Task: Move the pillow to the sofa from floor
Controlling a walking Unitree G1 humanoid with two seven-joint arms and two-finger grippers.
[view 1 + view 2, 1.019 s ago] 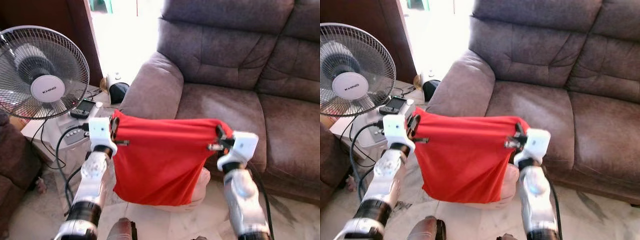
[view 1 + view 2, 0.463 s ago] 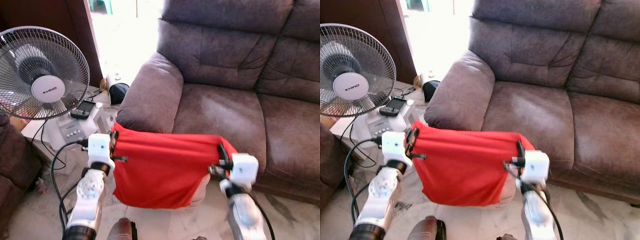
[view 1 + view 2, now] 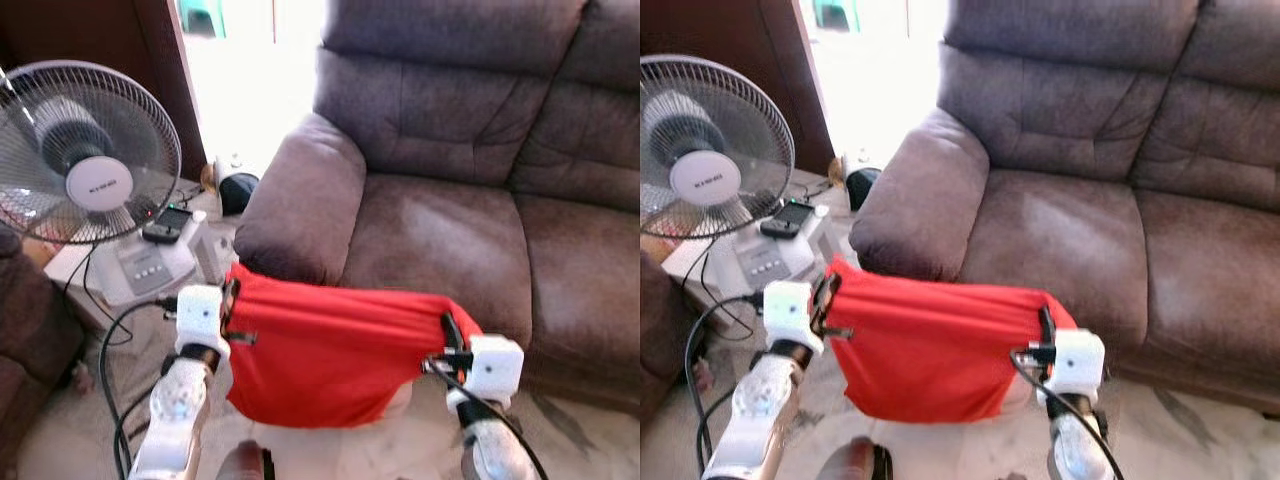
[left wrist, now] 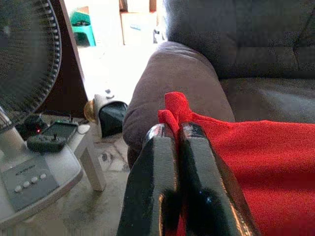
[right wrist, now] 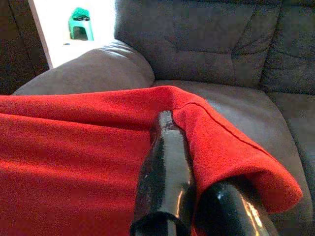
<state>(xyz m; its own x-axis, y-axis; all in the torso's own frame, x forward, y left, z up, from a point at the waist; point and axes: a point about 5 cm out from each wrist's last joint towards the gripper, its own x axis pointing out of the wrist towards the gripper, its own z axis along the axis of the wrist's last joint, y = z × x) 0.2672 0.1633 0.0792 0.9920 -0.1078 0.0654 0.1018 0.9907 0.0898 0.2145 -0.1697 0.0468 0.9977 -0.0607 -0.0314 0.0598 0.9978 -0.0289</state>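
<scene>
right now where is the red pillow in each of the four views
Left eye view: the red pillow hangs low in the middle, stretched between the left gripper and the right gripper.
Right eye view: low in the middle, in front of the sofa seat.
Left wrist view: beside and beyond the shut fingers.
Right wrist view: draped across the fingers.
Shared landmark: the sofa armrest.

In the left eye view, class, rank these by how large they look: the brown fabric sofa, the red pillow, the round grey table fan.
1. Brown fabric sofa.
2. Red pillow, though nearness to the camera may flatter it.
3. Round grey table fan, set further back.
</scene>
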